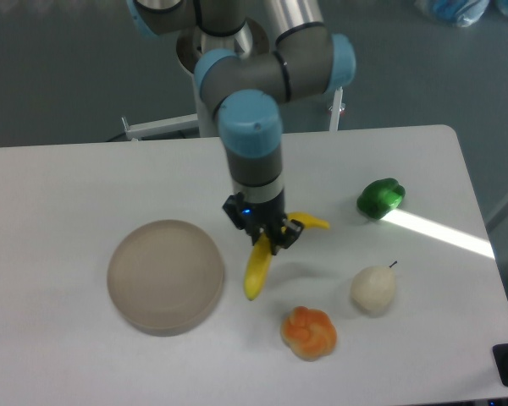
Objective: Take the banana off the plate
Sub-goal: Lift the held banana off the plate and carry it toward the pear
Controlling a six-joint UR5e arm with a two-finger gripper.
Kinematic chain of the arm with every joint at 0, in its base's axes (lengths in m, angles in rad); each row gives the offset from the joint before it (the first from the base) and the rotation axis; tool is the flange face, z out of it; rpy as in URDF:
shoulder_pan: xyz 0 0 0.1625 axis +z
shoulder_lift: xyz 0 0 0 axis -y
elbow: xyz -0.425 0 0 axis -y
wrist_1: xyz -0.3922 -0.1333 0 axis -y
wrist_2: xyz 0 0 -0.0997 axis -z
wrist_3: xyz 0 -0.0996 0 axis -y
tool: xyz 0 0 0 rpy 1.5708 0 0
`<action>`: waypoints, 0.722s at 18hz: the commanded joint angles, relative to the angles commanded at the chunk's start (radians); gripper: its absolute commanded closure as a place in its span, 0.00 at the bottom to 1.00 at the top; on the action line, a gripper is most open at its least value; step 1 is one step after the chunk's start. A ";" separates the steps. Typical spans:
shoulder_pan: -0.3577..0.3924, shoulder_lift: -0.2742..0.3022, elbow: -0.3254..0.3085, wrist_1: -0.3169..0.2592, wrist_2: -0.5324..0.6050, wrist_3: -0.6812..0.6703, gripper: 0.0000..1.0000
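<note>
The yellow banana (257, 267) hangs in the air to the right of the plate, one end pointing down-left and the other end poking out to the right. My gripper (271, 238) is shut on the banana's bend, above the white table. The beige round plate (165, 276) lies at the left with nothing on it, its right rim just left of the banana's lower tip.
An orange lumpy fruit (309, 331) lies just below and right of the banana. A pale pear (373, 289) sits to the right, and a green pepper (380, 197) further back right. A strip of bright light (444, 231) crosses the table's right side.
</note>
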 joint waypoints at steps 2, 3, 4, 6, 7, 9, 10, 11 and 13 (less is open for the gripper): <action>0.017 0.000 0.018 -0.025 -0.002 0.011 0.67; 0.023 0.000 0.034 -0.037 -0.002 0.020 0.67; 0.029 0.000 0.038 -0.046 -0.002 0.031 0.67; 0.038 0.000 0.041 -0.048 -0.002 0.045 0.67; 0.049 0.000 0.041 -0.048 -0.003 0.045 0.67; 0.051 -0.002 0.045 -0.046 -0.003 0.046 0.67; 0.057 -0.002 0.048 -0.045 -0.003 0.046 0.67; 0.057 -0.002 0.048 -0.046 -0.003 0.046 0.67; 0.061 -0.002 0.046 -0.045 -0.003 0.055 0.67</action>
